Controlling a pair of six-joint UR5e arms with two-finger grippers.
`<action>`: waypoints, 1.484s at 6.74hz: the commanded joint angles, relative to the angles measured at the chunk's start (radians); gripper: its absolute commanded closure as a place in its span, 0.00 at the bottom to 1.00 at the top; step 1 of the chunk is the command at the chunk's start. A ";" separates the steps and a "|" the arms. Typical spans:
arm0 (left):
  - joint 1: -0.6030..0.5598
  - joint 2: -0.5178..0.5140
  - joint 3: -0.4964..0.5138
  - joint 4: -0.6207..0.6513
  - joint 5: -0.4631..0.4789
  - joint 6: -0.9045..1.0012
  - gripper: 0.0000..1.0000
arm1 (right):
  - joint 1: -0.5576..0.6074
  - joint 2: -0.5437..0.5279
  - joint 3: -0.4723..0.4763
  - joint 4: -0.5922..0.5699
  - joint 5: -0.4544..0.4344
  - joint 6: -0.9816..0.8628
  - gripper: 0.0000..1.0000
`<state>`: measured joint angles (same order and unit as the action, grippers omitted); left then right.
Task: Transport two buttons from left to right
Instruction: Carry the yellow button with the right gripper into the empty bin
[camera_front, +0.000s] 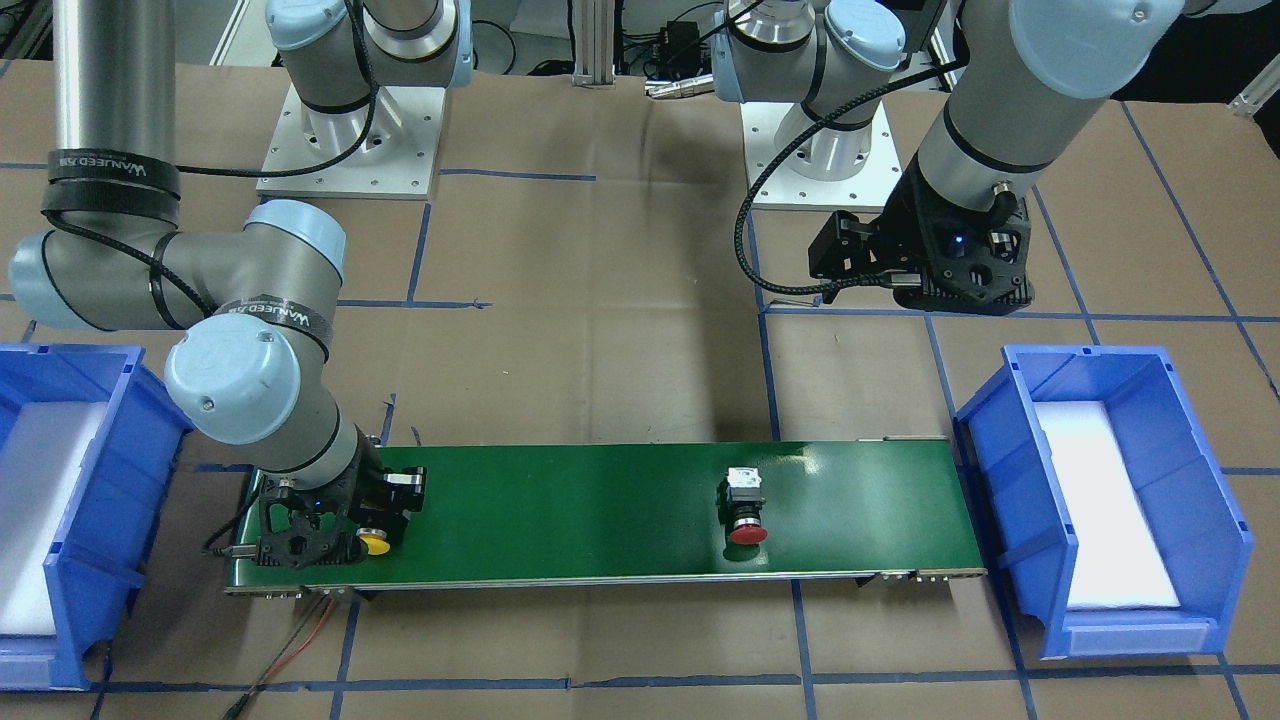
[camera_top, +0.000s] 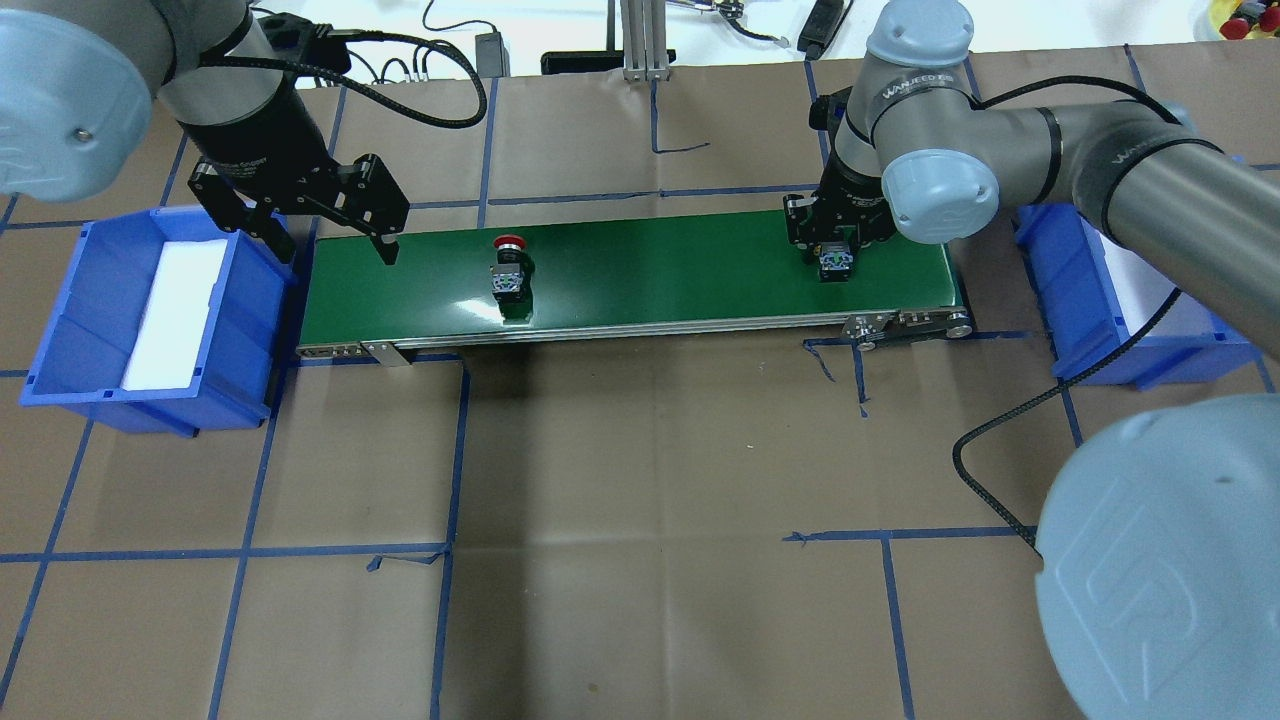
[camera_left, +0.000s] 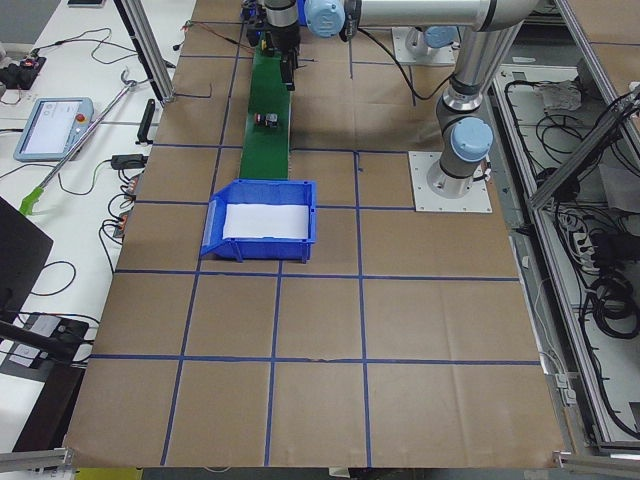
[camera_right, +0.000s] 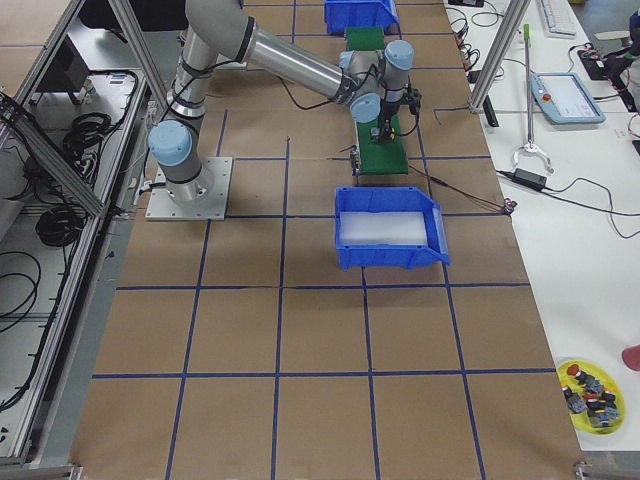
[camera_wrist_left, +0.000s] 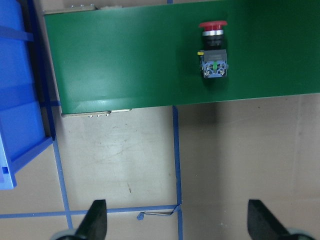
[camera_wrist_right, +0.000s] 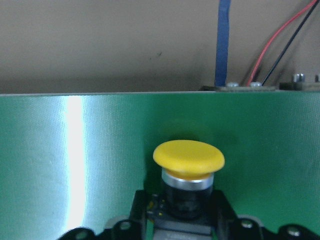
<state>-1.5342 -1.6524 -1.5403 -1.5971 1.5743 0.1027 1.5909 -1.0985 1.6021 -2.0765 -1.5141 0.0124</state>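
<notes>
Right gripper (camera_top: 836, 262) pinching yellow-capped button (camera_wrist_right: 188, 158), black collar (camera_wrist_right: 187, 199), left gripper (camera_top: 335, 252) spread, red-capped button (camera_wrist_left: 213, 50) lying sideways

The green belt (camera_front: 600, 510) is smooth and glossy (glare streaks it), the yellow button (camera_wrist_right: 188, 159) capped in matt plastic.

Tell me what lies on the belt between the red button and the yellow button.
Nothing: only bare green belt runs between the red button and the yellow button, clearest in the front-facing view.
</notes>
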 joint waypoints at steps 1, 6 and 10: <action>0.002 -0.013 0.020 0.009 0.001 -0.001 0.00 | -0.023 -0.049 -0.002 0.044 -0.003 -0.002 0.97; 0.002 -0.029 0.023 0.009 -0.002 -0.011 0.00 | -0.458 -0.170 -0.172 0.401 -0.005 -0.608 0.96; 0.002 -0.026 0.022 0.009 -0.002 -0.012 0.00 | -0.617 -0.094 -0.047 0.195 -0.001 -0.845 0.96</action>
<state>-1.5325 -1.6795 -1.5186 -1.5877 1.5719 0.0906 0.9837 -1.2170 1.4876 -1.7815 -1.5141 -0.8232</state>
